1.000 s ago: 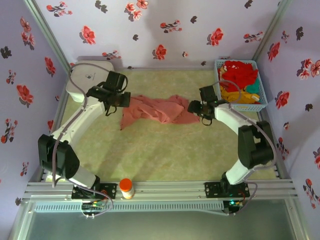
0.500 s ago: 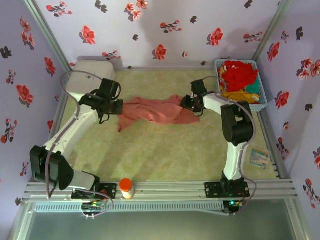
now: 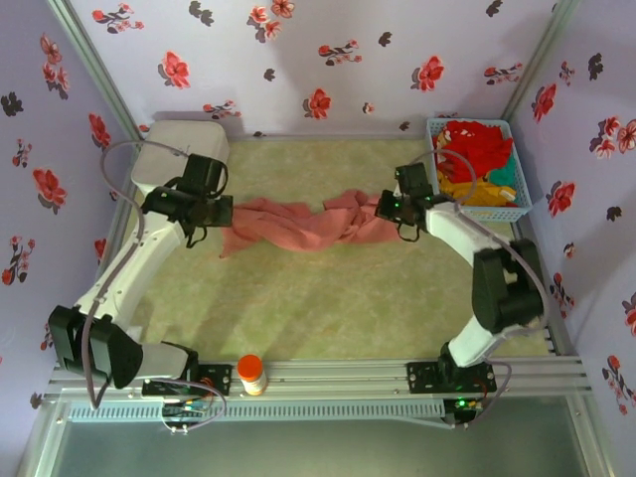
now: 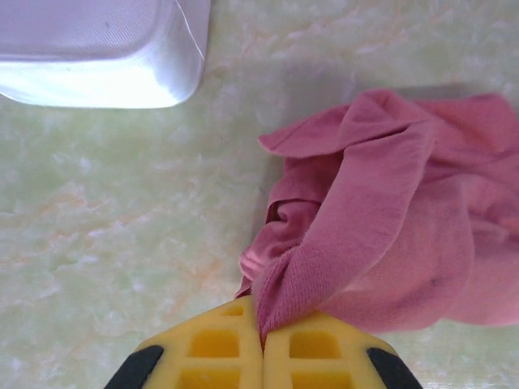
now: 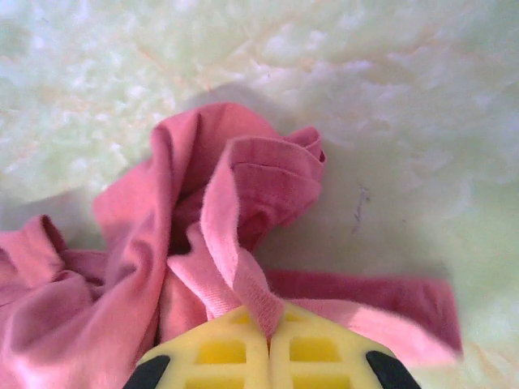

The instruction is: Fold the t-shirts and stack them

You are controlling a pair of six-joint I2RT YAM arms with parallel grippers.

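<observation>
Green tabletop (image 3: pixel 328 298) is crossed by a crumpled salmon-pink cloth t-shirt (image 3: pixel 298 227), clamped at its ends by left gripper (image 4: pixel 261 344) and right gripper (image 5: pixel 270 340). Even outward tension is likely needed.

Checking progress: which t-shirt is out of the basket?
The salmon-pink t-shirt, gripped by the left pincer and right pincer; the others lie in the light-blue basket.

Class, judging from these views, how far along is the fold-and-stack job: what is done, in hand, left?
Done: no fold yet. In hand: the salmon-pink t-shirt lies bunched on the table, stretched between the left gripper and right gripper, each shut on one end. Left: flattening and folding it, then the red, orange-yellow and teal shirts heaped in the light-blue basket.
</observation>
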